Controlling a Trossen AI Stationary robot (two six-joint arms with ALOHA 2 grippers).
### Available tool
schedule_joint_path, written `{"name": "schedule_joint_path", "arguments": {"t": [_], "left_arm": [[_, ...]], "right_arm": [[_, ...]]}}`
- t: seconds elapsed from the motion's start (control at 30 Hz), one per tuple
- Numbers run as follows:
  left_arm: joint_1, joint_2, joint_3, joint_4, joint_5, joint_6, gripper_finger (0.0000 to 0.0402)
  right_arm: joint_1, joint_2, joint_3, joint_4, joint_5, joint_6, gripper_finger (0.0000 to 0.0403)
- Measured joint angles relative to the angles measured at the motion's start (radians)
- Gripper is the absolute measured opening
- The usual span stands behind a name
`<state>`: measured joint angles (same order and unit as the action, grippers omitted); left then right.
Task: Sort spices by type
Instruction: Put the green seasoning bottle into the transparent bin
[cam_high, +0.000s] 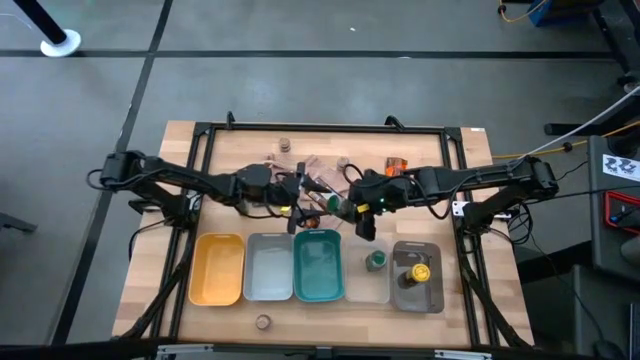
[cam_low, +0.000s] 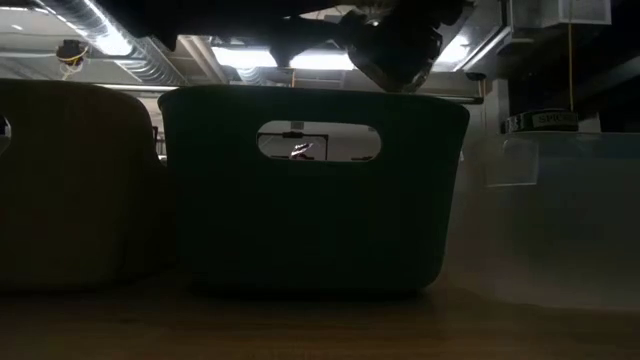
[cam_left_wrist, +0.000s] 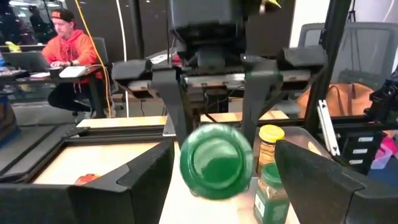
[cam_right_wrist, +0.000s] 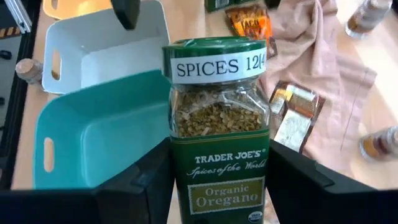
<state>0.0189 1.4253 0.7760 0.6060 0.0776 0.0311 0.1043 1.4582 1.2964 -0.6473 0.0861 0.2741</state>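
Right tool (cam_right_wrist: 217, 186): closed on the oregano jar (cam_right_wrist: 217, 124), one dark finger against each side of the glass. The jar is tipped well over, green-lidded, labelled "SPICES" across the lid band and "Organic Oregano" on the body. In the high view the right tool (cam_high: 362, 212) hangs above the worktop (cam_high: 150, 260), just behind the tray row, near the far right corner of the teal tray (cam_high: 318, 265).

Left tool (cam_high: 291, 193): jaws wide, holding nothing. Its wrist view faces the right tool head-on, with the oregano jar's green lid (cam_left_wrist: 216, 160) between its own spread fingers and not touching either.

Tray row, near edge of worktop, left to right: yellow tray (cam_high: 217, 268), grey tray (cam_high: 268, 267), teal tray, clear tray (cam_high: 370, 280), dark tray (cam_high: 418, 278). The clear tray contains one green-lidded jar (cam_high: 376, 261); the dark tray contains one yellow-lidded jar (cam_high: 419, 272).

One tan-lidded jar (cam_high: 263, 322) stands alone in front of the trays.

Farther back, the beige-pink cloth (cam_right_wrist: 311, 56) lies spread on the worktop with flat packets (cam_right_wrist: 295, 115) on it, and an orange-brown packet (cam_right_wrist: 250, 23) at its edge
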Motion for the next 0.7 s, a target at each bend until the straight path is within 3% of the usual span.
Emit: {"name": "schedule_joint_path", "arguments": {"t": [0.37, 0.7], "left_arm": [[0.000, 0.010, 0.039, -0.103, 0.000, -0.084, 0.0269], [-0.022, 0.118, 0.053, -0.042, 0.001, -0.189, 0.0269]], "right_arm": [[0.000, 0.000, 0.000, -0.096, -0.080, 0.093, 0.0207], [0.000, 0.000, 0.001, -0.202, -0.121, 0.148, 0.0207]]}}
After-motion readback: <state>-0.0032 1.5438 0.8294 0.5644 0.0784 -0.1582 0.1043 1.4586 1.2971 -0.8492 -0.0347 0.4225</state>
